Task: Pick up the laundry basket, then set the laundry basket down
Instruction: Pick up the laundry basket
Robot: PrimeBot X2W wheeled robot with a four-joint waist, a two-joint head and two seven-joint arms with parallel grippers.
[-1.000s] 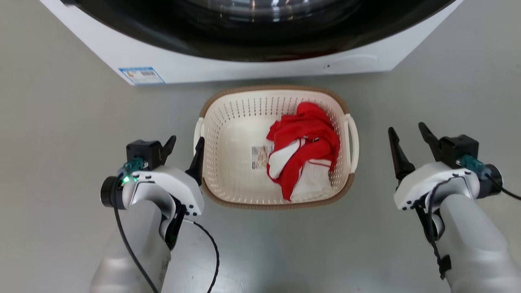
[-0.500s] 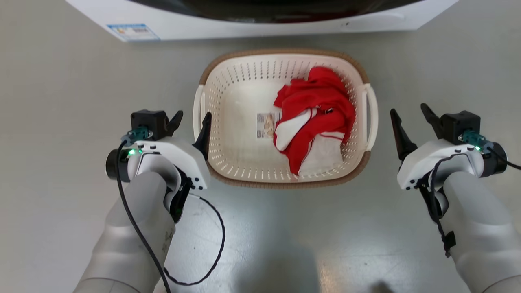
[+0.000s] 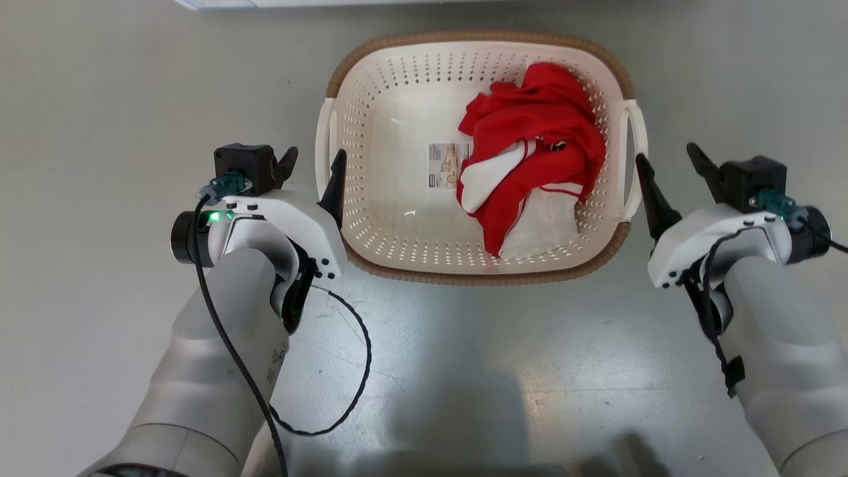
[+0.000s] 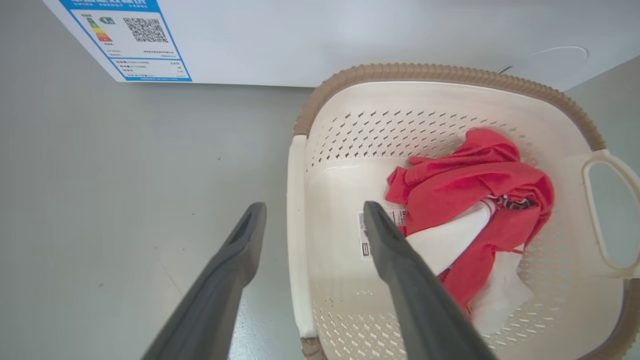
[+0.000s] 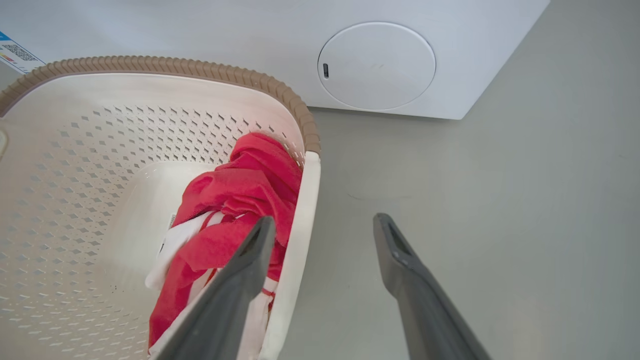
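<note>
On the smooth grey floor (image 3: 99,99), a big white box-shaped washing machine (image 4: 350,35) stands at 12 o'clock from the cream-white perforated plastic laundry basket with a brown woven-look rim (image 3: 371,132). The basket rests on the floor and holds a crumpled red-and-white cloth garment (image 3: 536,139) towards its 3 o'clock side. The left gripper (image 3: 316,156) is at the basket's 9 o'clock, jaws spread, with the white left loop handle (image 4: 295,225) between its fingers. The right gripper (image 3: 666,154) is at 3 o'clock, also spread, flanking the right loop handle (image 5: 302,215). Contact cannot be judged. The machine's blue-bordered sticker (image 4: 127,40) shows a QR code, and the small label (image 3: 445,165) on the basket's floor is too small to read.
</note>
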